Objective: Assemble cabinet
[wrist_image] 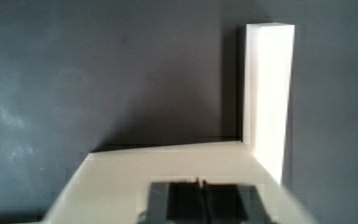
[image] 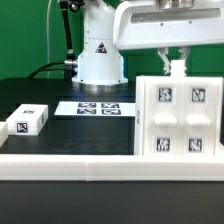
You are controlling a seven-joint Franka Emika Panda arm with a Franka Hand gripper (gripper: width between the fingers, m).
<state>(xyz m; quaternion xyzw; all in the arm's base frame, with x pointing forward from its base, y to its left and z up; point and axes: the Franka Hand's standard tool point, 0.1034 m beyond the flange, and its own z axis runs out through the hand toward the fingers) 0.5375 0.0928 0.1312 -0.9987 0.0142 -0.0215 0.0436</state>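
Note:
The cabinet (image: 180, 118), a large white box with several square tags on its front, stands on the dark table at the exterior view's right. My gripper (image: 175, 68) hangs right over the cabinet's top edge, fingers drawn together to a point that touches or nearly touches it. In the wrist view the two dark pads (wrist_image: 179, 200) meet with only a thin line between them and nothing shows held. They sit over a white cabinet surface (wrist_image: 149, 170), with a narrow white panel (wrist_image: 268, 90) reaching away beside it.
A small white tagged block (image: 27, 121) lies at the exterior view's left. The marker board (image: 97, 108) lies flat in front of the arm's white base (image: 98, 60). A white rail (image: 70, 160) runs along the table's front edge.

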